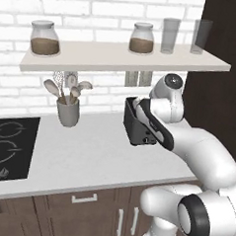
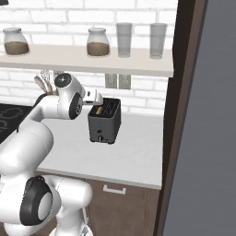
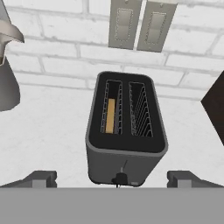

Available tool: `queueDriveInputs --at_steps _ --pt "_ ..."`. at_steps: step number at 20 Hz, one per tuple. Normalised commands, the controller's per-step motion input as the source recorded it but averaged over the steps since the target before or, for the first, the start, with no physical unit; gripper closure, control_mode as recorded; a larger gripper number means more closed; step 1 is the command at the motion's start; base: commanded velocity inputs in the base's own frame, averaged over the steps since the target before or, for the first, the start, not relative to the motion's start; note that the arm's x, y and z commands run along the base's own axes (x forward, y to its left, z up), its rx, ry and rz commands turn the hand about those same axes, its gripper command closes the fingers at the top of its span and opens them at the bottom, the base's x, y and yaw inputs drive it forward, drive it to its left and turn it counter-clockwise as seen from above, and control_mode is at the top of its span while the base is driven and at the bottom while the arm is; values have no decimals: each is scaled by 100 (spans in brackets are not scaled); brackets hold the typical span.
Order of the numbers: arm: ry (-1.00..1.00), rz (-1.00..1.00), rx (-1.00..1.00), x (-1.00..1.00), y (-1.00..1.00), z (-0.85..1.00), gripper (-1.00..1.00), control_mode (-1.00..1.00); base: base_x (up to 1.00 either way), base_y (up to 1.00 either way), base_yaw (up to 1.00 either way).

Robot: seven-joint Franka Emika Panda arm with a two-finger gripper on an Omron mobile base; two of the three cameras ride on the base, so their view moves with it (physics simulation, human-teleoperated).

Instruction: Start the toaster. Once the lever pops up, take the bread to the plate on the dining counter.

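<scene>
The dark grey two-slot toaster (image 3: 127, 131) stands on the white worktop against the brick wall, also seen from the sides (image 2: 105, 122) (image 1: 134, 128). The tan bread (image 3: 110, 116) sits deep in its left slot, and the right slot holds nothing. A small dark lever knob (image 3: 119, 178) sits low on the toaster's front face. My gripper (image 3: 113, 179) hovers above and just in front of the toaster, open, its fingertips (image 3: 41, 178) wide apart on either side with nothing between them. The plate and the dining counter are out of view.
A grey utensil cup (image 1: 68, 112) with spoons stands left of the toaster, and a black hob (image 1: 9, 148) lies further left. A shelf (image 1: 118, 58) with jars and glasses hangs overhead. Two wall sockets (image 3: 138, 26) sit behind the toaster. A tall dark cabinet (image 2: 184, 115) bounds the right.
</scene>
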Motion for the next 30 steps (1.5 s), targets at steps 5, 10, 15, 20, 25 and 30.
queueDriveInputs --at_steps 5,10,15,20,25,30 --pt "0 0 0 0 0 0 -100 -100 0 0 0" --pt "0 0 0 0 0 0 -100 -100 0 0 0" --pt "0 0 0 0 0 0 -100 -100 0 0 0" --pt "0 0 0 0 0 0 -100 -100 0 0 0" --pt "0 0 0 0 0 0 -100 -100 0 0 0" --pt "0 0 0 0 0 0 -100 -100 0 0 0"
